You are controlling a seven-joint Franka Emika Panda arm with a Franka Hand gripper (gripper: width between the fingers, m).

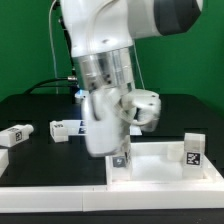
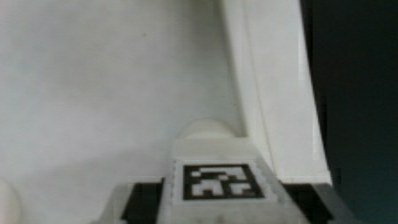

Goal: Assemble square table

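**A:** Where is the table top?

**B:** There is one white panel point(image 1: 165, 172). It lies flat on the black table point(image 1: 40, 105), toward the exterior view's right and close to the front. In the wrist view the panel point(image 2: 107, 90) fills most of the picture. Its raised rim point(image 2: 267, 90) runs along one edge, with the dark table point(image 2: 356, 100) beyond it.

**A:** And the legs, how many?

**B:** I count four. The held leg point(image 1: 120, 160) hangs upright at the panel's corner on the exterior view's left, with a black-and-white tag facing the camera. The standing leg point(image 1: 193, 150) is upright at the panel's corner on the exterior view's right, and its tag shows too. The other two lie on their sides on the table, well apart from the panel on the exterior view's left: the outer leg point(image 1: 16, 133) and the inner leg point(image 1: 62, 128).

**A:** What is the gripper doing?

**B:** The gripper point(image 1: 118, 150) points straight down and is blurred in the exterior view. The wrist view is clearer. There the gripper point(image 2: 217, 197) has its jaws closed on the held leg point(image 2: 217, 165), one on each side, with the tag between them. The leg's rounded end sits over the panel's face, just beside the rim.

**A:** Is that leg touching the panel?

**B:** I cannot tell from either picture.

**A:** Anything else around?

**B:** One long white bar point(image 1: 60, 197) lies along the table's front edge, just in front of the panel.
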